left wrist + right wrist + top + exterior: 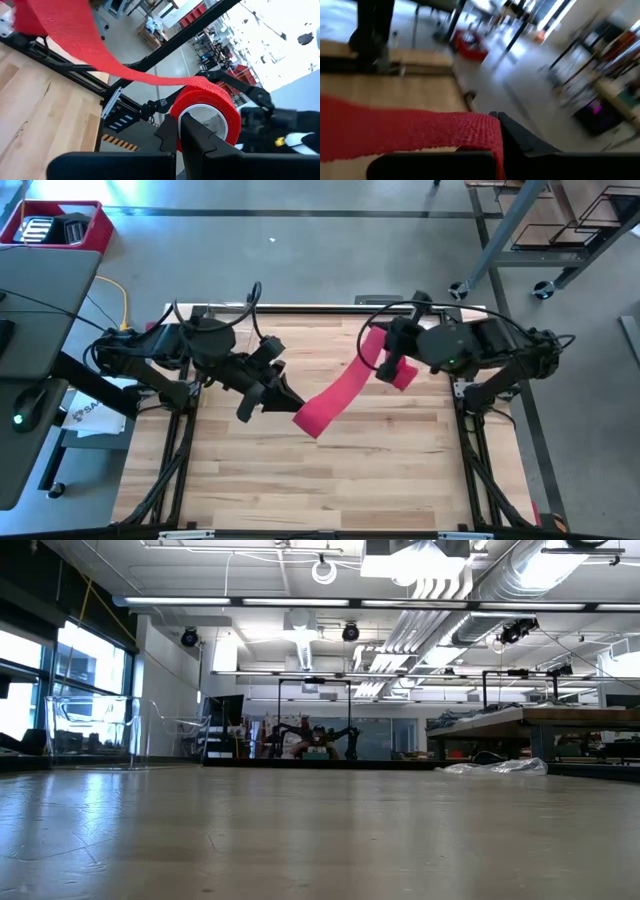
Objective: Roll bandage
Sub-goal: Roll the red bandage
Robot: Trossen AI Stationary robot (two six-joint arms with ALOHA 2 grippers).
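Bandage (335, 398) hangs mid-frame above the table (300, 480), its long axis running lower left to upper right, the roll end pinched by the left gripper (290, 402), the far end pinched by the right gripper (392, 365).

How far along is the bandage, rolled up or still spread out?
Partly rolled. The bandage has a small roll on the left tool, while a long flat strip stretches across to the right tool.
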